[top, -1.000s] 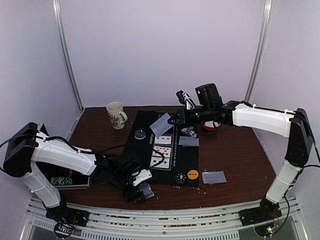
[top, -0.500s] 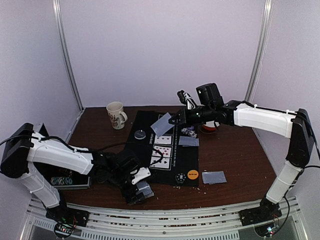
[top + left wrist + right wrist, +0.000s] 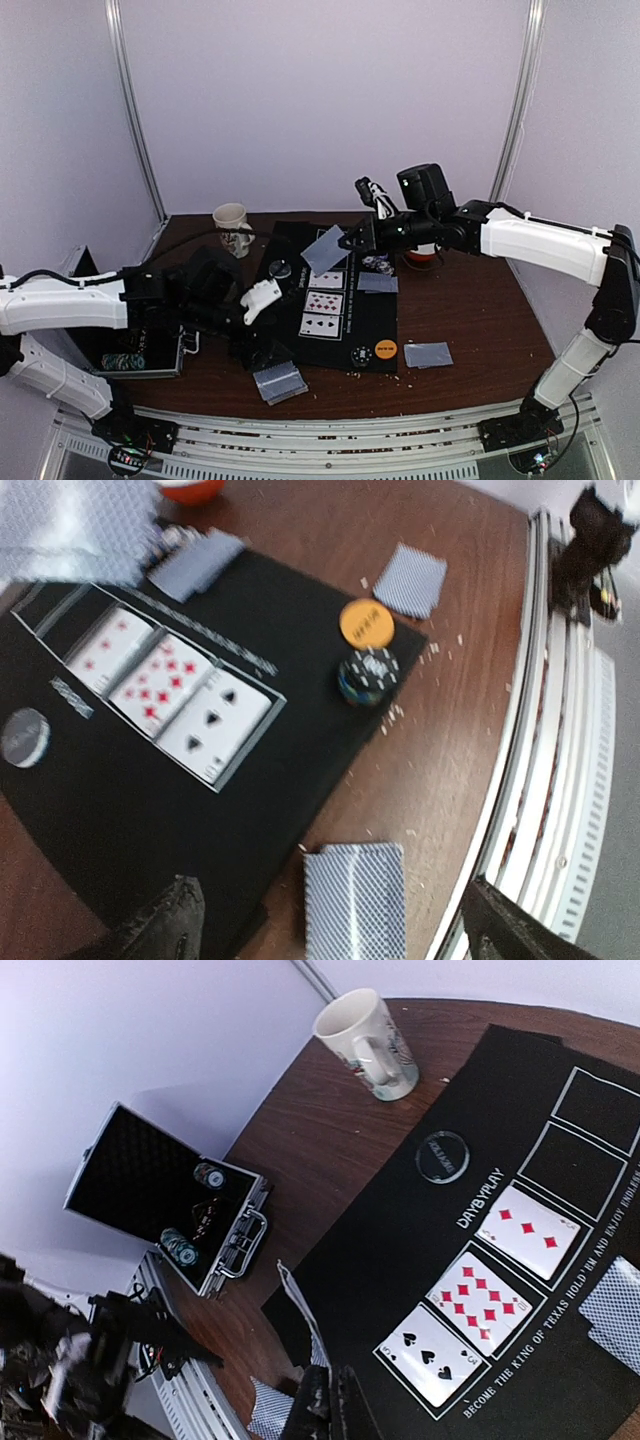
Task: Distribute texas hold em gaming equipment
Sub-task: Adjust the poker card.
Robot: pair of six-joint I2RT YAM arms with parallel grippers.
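Observation:
My right gripper (image 3: 347, 240) is shut on one grey-backed card (image 3: 325, 248) and holds it above the far end of the black mat (image 3: 340, 335); the right wrist view shows the card edge-on (image 3: 312, 1328) in the shut fingers (image 3: 322, 1412). My left gripper (image 3: 257, 301) is open, raised above a grey-backed card pair (image 3: 280, 381) lying on the wood; in the left wrist view the pair (image 3: 355, 898) lies between the spread fingers (image 3: 160, 928). Three face-up cards (image 3: 324, 300) lie on the mat. An orange disc (image 3: 386, 350) and a chip stack (image 3: 361, 355) sit at its near end.
A white mug (image 3: 233, 228) stands at the back left. A red bowl (image 3: 418, 256) is behind the right arm. An open chip case (image 3: 130, 356) lies at the left. More card pairs lie at the right (image 3: 428, 354) and on the mat (image 3: 378, 283). A round disc (image 3: 280, 267) sits on the mat.
My left gripper has let go of the card pair near the front edge and risen up and to the left. My right gripper still holds its card in about the same place.

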